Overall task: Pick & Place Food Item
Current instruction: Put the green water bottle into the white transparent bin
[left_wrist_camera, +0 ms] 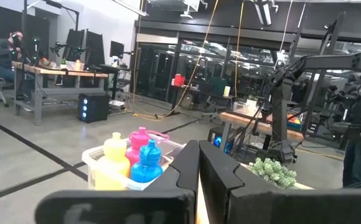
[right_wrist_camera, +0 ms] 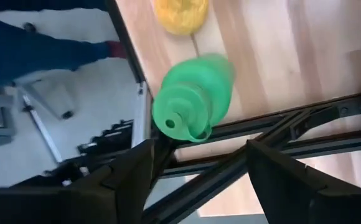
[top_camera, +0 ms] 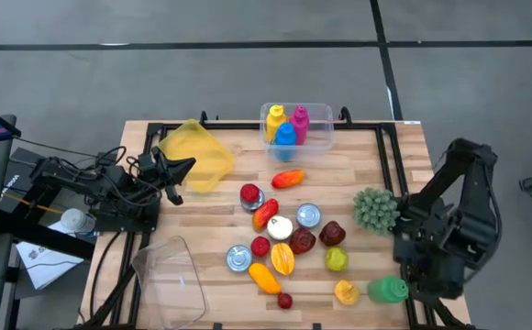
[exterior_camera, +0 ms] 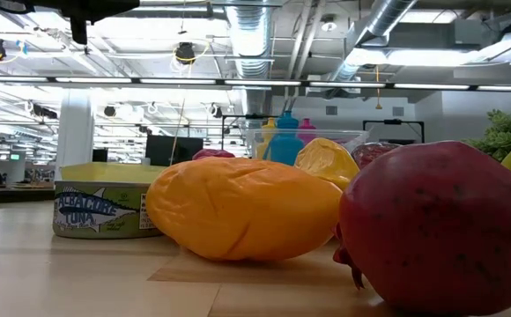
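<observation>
The open right gripper (right_wrist_camera: 196, 165) hovers just beside the green bottle (right_wrist_camera: 193, 96).

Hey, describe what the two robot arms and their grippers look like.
Both arms are dark, nearly black. The left arm is slim, trailing loose black cables. The right arm is bulkier, with rounded joint housings. The left gripper has two flat, angular black fingers; the right gripper has two broad, wedge-shaped ones. No markings show.

Left arm lay folded at table's left edge, left gripper (top_camera: 185, 166) fingers closed. Right arm sat hunched at right edge, right gripper (right_wrist_camera: 199, 163) fingers spread apart
</observation>
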Controlling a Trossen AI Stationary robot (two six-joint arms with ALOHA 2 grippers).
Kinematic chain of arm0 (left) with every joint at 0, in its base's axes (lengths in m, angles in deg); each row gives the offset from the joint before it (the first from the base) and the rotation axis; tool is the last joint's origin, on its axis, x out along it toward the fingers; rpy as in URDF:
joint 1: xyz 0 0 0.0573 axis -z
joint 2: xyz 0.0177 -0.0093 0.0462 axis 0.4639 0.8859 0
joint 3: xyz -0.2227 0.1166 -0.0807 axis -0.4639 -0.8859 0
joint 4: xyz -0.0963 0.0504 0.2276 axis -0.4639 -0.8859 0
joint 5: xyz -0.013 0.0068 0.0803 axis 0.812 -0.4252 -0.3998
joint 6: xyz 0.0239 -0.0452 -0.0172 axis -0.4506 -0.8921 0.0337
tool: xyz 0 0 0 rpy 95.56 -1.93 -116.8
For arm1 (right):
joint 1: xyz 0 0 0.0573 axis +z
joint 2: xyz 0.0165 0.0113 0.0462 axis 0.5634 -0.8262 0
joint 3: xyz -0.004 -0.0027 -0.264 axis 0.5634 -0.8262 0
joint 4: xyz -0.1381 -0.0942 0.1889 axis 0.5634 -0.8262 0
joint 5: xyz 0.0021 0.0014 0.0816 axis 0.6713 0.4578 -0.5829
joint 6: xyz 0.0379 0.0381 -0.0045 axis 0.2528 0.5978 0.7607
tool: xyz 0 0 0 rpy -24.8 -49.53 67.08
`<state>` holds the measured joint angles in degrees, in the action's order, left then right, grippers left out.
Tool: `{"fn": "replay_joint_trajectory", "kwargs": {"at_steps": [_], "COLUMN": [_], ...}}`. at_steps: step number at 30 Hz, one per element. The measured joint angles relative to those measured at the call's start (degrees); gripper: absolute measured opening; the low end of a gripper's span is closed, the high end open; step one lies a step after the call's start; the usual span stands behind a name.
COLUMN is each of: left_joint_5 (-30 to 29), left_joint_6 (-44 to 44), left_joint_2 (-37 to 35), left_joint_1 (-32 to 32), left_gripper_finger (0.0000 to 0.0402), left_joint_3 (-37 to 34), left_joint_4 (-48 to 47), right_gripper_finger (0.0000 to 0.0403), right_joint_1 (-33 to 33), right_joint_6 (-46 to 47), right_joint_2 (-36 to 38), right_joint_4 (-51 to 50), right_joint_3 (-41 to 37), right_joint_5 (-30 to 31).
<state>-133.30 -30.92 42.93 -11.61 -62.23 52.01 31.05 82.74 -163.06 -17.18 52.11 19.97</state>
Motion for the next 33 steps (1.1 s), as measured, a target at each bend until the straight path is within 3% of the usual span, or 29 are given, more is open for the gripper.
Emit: {"fn": "replay_joint_trajectory", "kwargs": {"at_steps": [7, 17, 33], "left_joint_5": [0.0, 0.2, -0.1], "left_joint_6": [0.0, 0.0, 0.0], "left_joint_2": [0.0, 0.0, 0.0], "left_joint_1": [0.0, 0.0, 0.0], "left_gripper_finger": [0.0, 0.0, 0.0], "left_joint_3": [0.0, 0.0, 0.0], "left_joint_4": [0.0, 0.0, 0.0], "right_gripper_finger": [0.0247, 0.0302, 0.0292], "right_joint_1": [3.2, 4.0, 2.2], "right_joint_6": [0.0, -2.5, -7.0], "right_joint_2": [-2.8, -5.5, -7.7], "right_joint_4": [0.4, 0.7, 1.8], "right_joint_3": [0.0, 0.0, 0.0], "right_joint_5": [1.0, 3.5, 4.1]}}
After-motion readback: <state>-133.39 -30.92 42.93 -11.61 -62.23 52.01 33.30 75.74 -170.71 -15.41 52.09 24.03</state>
